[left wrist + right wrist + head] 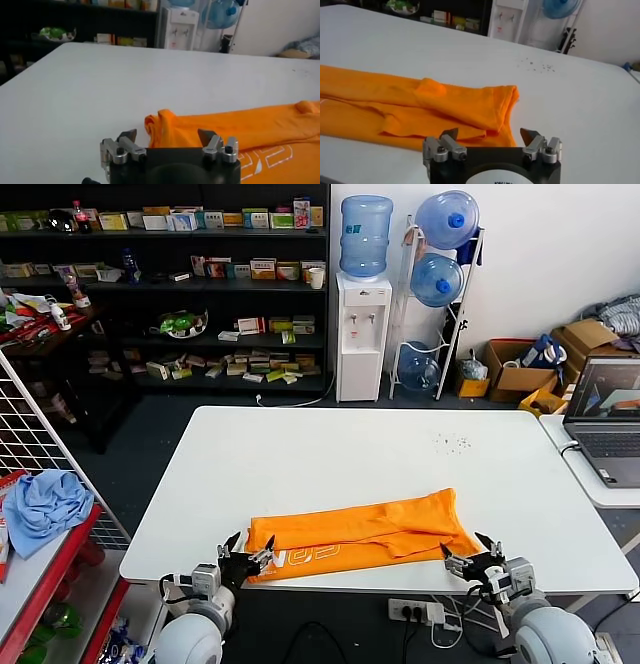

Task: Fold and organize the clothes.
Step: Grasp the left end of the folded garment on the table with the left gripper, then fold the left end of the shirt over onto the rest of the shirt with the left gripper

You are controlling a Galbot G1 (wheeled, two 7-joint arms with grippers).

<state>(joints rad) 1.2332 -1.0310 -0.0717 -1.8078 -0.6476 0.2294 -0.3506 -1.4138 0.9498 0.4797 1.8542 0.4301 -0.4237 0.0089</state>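
A bright orange T-shirt (365, 536) lies folded into a long, narrow band along the near edge of a smooth white rectangular table (330, 454), running side to side. The soft cotton sits in layered folds with rounded creases, and pale whitish lettering (305, 556) shows on the lower layer toward the robot's left. The left gripper (246, 556) rests at the table's near edge, just at the shirt's left end, its two metal fingers spread apart with nothing between them; in the left wrist view the bunched orange corner (160, 125) lies right beyond the fingertips. The right gripper (474, 556) sits at the shirt's right end, fingers likewise spread and empty, with the folded edge of the fabric (495, 107) just ahead of them. Far to the left, a crumpled light blue cloth (45, 506) lies on a red-edged shelf beside a white wire grid. Behind the table stand a white water dispenser (361, 334) topped with a clear blue bottle (365, 234), a rack holding more blue bottles (440, 274), and dark shelves (170, 284) filled with small boxes. Open cardboard boxes (520, 369) sit on the floor, and a laptop (605, 419) rests on a neighbouring table to the right.
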